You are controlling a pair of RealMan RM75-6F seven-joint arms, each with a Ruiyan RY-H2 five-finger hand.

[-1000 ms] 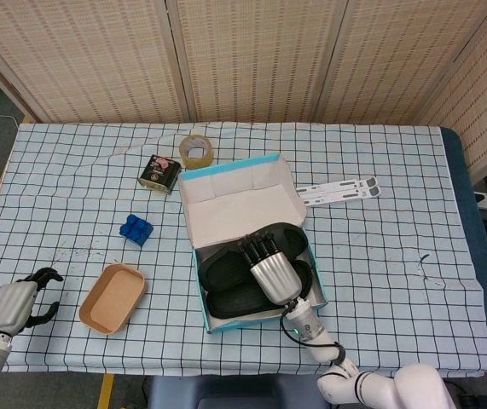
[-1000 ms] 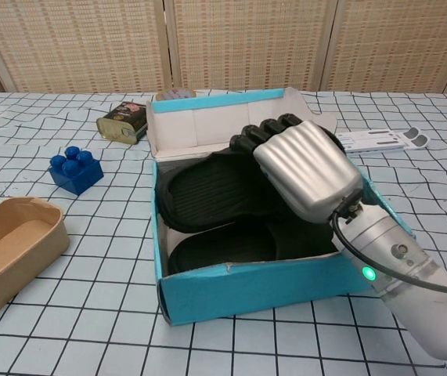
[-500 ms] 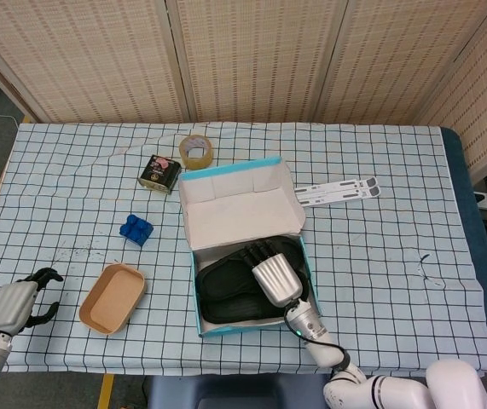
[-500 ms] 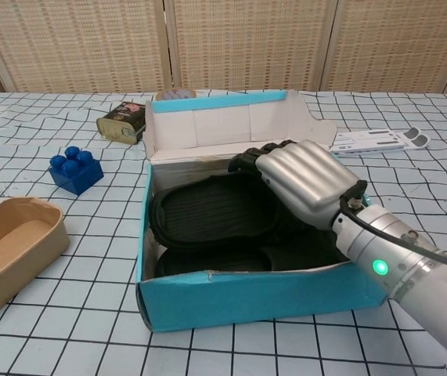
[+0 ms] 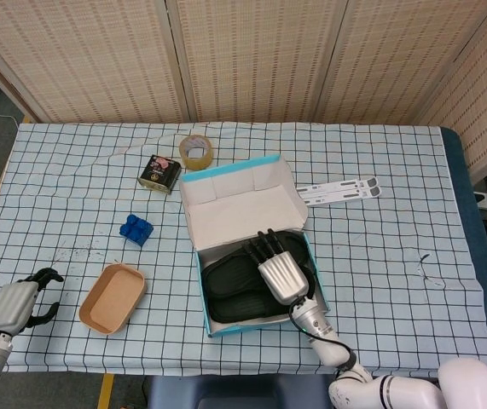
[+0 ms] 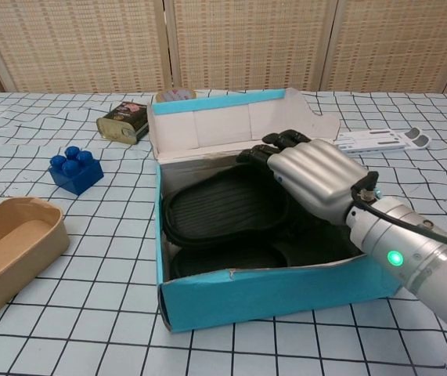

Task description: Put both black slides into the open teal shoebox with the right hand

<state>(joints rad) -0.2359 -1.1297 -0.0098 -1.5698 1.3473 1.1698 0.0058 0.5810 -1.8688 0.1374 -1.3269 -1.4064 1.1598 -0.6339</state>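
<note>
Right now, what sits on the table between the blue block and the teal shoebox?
Nothing. In the head view, only bare checkered tablecloth lies between the blue block and the teal shoebox; the chest view agrees.

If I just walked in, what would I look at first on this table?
Probably the teal shoebox in the middle of the checked table, lid flipped up, with two black slides lying inside. The shiny silver right hand reaches into it from the near side, over the slides. Off to the left sit a blue toy brick and a tan tray.
</note>
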